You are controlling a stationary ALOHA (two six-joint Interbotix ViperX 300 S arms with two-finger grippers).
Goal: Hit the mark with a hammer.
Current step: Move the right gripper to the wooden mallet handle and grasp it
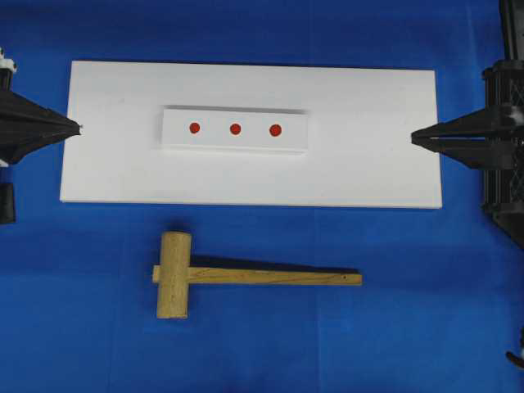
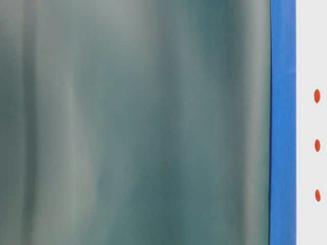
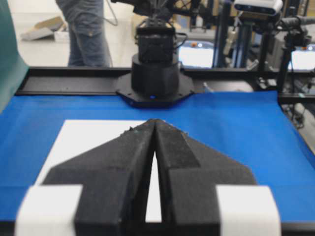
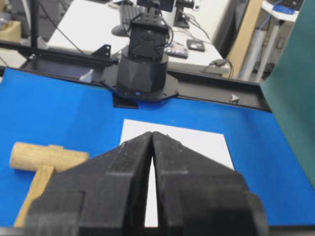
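Blue cloth (image 1: 426, 311) covers the table, and a large white rectangular board (image 1: 368, 164) is laid flat on it. A smaller raised white block (image 1: 214, 131) with 3 red round marks (image 1: 235, 128) is set on the board. The light wooden mallet with a thick cylindrical head and thin flat handle (image 1: 174, 274) lies on the cloth just below the board, untouched. The left gripper (image 1: 76, 127) and the right gripper (image 1: 416, 137) are held at opposite board ends, jaws pressed together, nothing gripped.
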